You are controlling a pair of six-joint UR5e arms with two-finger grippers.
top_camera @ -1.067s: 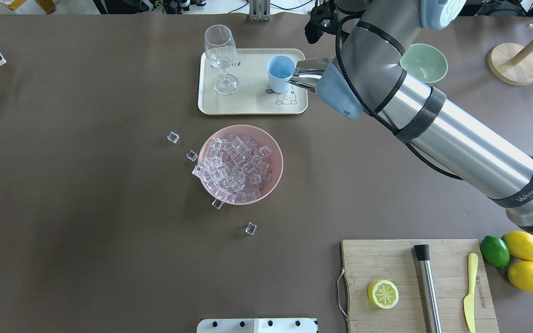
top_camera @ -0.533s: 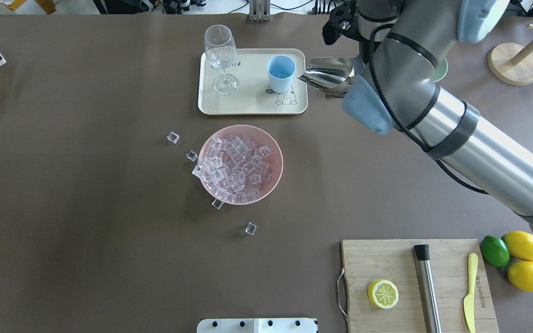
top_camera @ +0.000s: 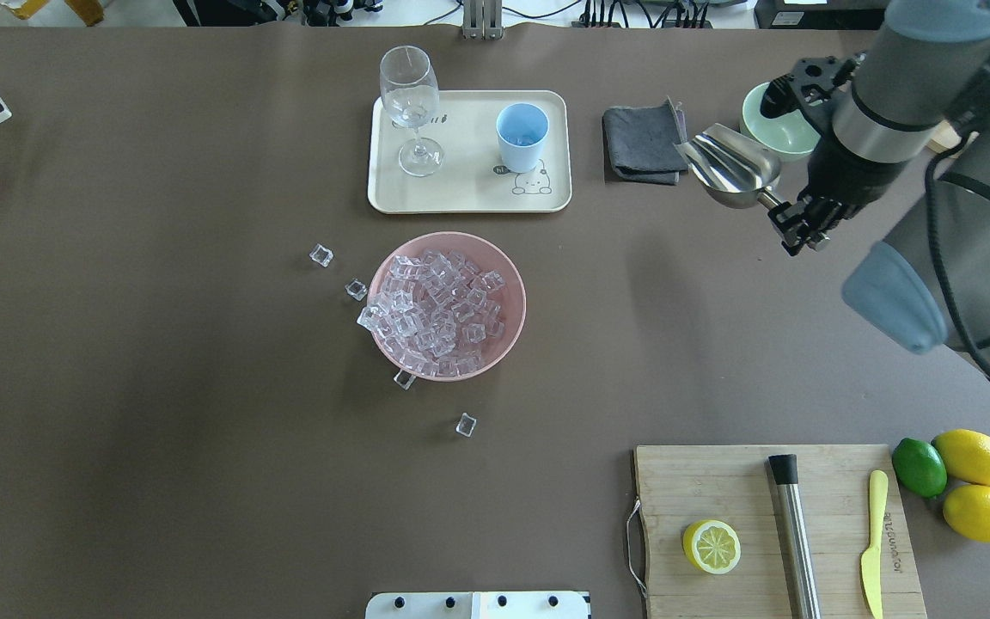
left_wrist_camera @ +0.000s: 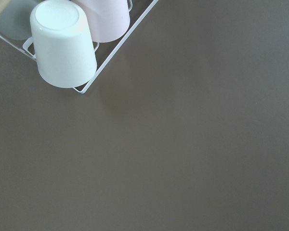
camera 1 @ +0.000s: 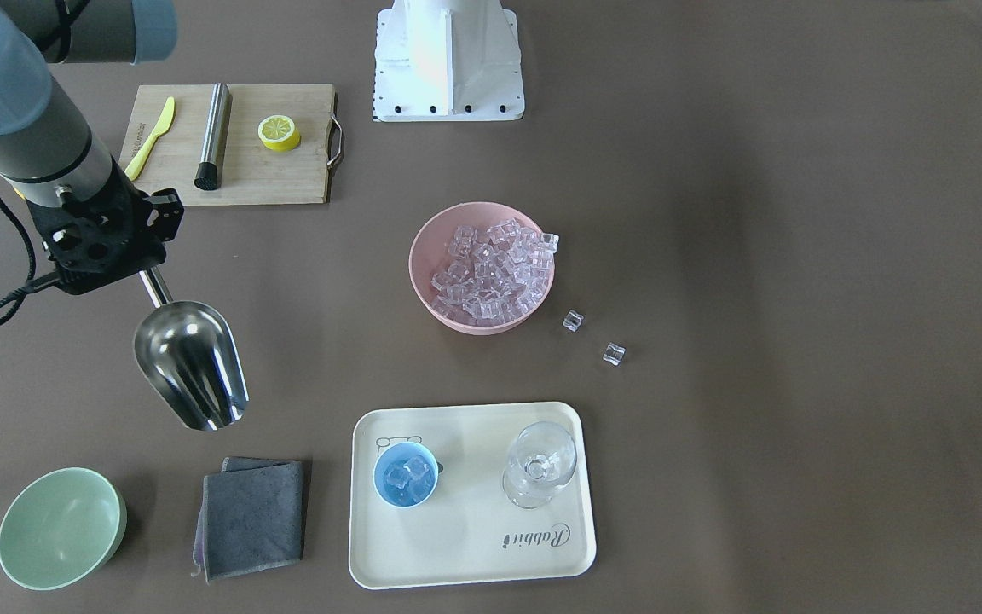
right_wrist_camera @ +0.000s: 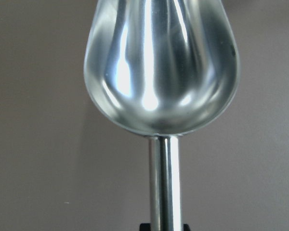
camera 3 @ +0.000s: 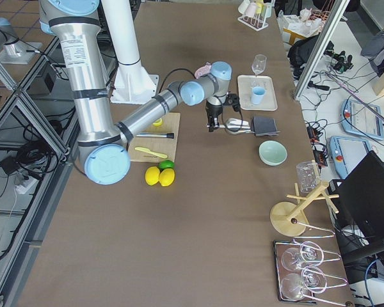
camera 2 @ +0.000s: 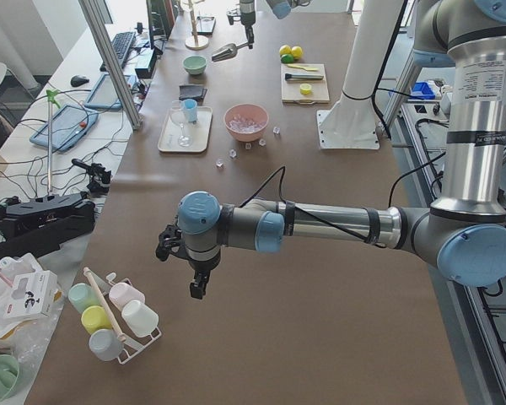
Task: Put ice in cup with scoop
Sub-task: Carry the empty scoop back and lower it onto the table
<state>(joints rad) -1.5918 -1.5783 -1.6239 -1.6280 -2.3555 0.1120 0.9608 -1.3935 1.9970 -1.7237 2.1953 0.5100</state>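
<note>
Gripping shiny empty scoop (camera 1: 191, 367) by its handle, right gripper (camera 1: 141, 273), ice (camera 1: 415, 469) in light-blue cup (camera 1: 385, 489)

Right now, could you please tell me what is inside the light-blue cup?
A few clear ice cubes lie inside the light-blue cup; an exact count and the floor beneath them are hidden.

We see the bench (top_camera: 160, 430) in soft, even light from above, bright enough everywhere. Shadows are faint, with wide, unsharp borders. The scoop (right_wrist_camera: 161, 67) carries strong white streaks of glare in the right wrist view, and its outline there is a little soft. The ice (top_camera: 439, 314) and the glass (top_camera: 410, 107) give small sparkles. In the left wrist view the white cup (left_wrist_camera: 62, 45) looks slightly blurred. In both side views, straight posts lean near the picture edges.
</note>
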